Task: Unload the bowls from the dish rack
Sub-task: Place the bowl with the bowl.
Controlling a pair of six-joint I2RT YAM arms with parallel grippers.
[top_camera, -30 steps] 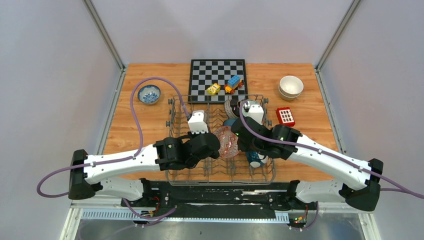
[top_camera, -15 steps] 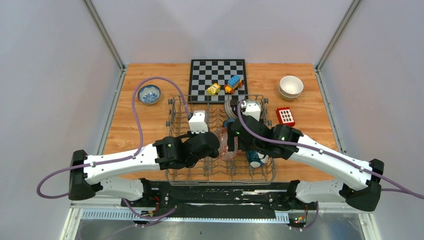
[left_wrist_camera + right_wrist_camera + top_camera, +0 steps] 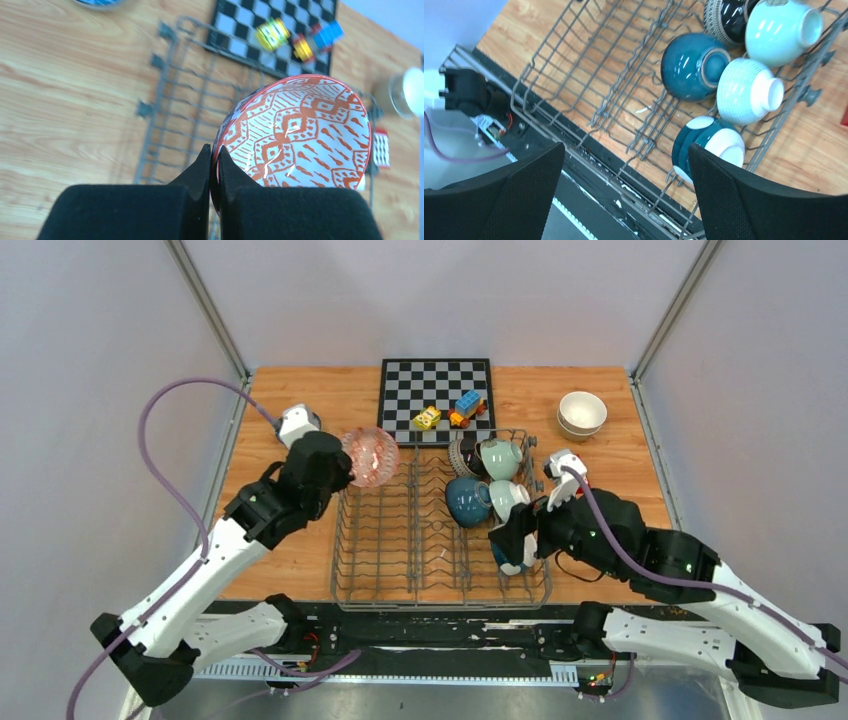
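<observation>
- Left pincer [image 3: 213, 170]: clenched on the rim of the orange-patterned bowl [image 3: 295, 135]. The bowl is tilted and held up off the worktop [image 3: 65, 100].
- Dish rack [image 3: 170, 115]: beneath this pincer, with its far left corner under the bowl.
- Right pincer [image 3: 626, 150]: released, jaws wide apart, nothing between them.
- Under it is the rack's near right part. A teal-and-white bowl [image 3: 706, 147] sits close to one finger [image 3: 764, 200].
- Farther ahead of it, all in the rack: white ribbed bowl [image 3: 749, 90], dark teal bowl [image 3: 691, 65], pale mint bowl [image 3: 781, 30], dark-patterned bowl [image 3: 724, 15].
</observation>
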